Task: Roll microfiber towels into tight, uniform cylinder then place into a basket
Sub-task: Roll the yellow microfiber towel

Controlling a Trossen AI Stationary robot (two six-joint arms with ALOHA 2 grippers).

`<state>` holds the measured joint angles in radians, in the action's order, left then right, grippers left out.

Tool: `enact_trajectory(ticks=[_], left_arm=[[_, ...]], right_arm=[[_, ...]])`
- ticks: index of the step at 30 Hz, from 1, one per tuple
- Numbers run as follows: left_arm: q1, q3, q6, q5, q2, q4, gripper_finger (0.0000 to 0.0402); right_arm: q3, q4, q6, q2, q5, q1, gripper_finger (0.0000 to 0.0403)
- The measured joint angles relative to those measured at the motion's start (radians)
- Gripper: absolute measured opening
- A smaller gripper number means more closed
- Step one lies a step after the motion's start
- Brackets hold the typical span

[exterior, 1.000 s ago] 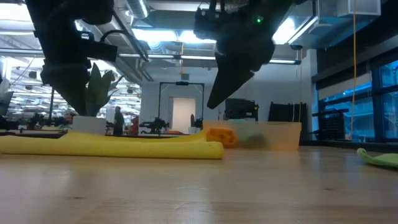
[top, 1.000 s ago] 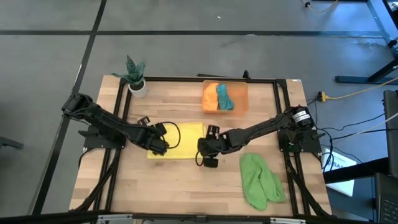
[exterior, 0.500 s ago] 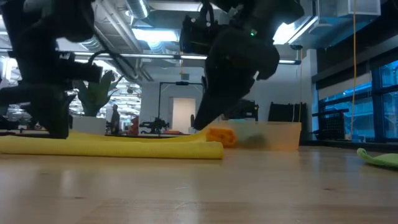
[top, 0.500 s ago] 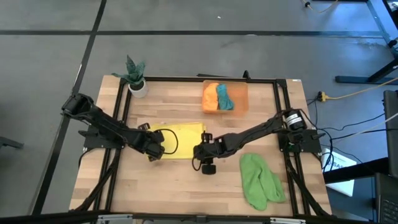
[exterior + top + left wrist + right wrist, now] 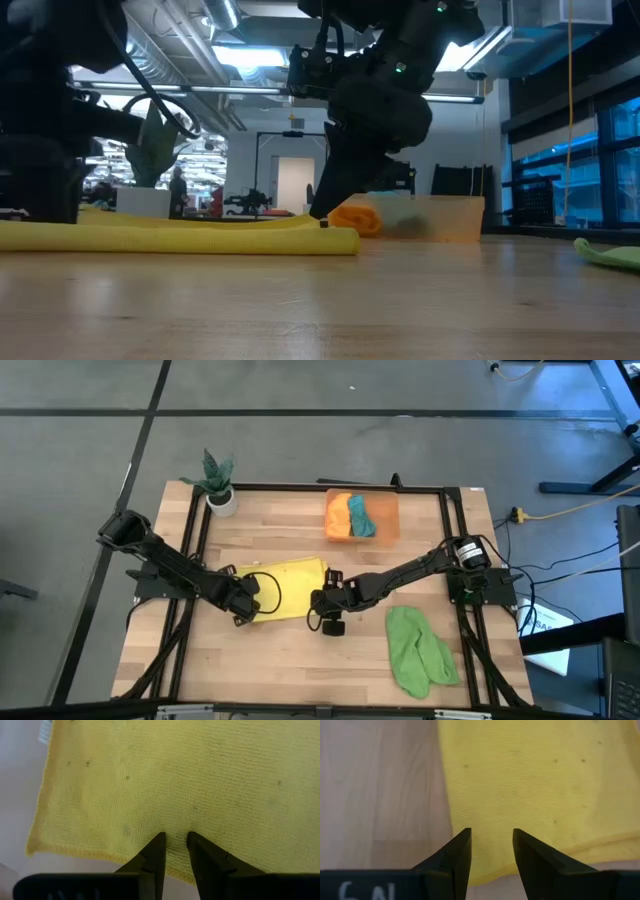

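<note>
Yellow towel lies flat; we set left gripper and right gripper, both parted, at its near edge to start rolling.

I see the yellow towel lying flat on the table near its middle, spread out as a folded rectangle with a slightly raised edge in the low view; up close its weave is fine and speckled with small dark flecks. The orange towel and the teal towel sit side by side, bundled up, inside the basket, a shallow translucent orange bin at the far edge of the table. The light green towel lies crumpled and unrolled on the table's near right part, well apart from the yellow one.
</note>
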<state>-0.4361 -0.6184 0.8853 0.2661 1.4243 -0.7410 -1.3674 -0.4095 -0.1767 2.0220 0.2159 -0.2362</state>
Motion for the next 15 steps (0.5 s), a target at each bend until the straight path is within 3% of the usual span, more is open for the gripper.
enact_trajectory(ticks=[15], left_arm=[[-0.156, -0.009, 0.124, -0.059, 0.002, 0.123, 0.0076]], right_arm=[[0.000, -0.031, -0.002, 0.001, -0.037, -0.015, 0.0145]])
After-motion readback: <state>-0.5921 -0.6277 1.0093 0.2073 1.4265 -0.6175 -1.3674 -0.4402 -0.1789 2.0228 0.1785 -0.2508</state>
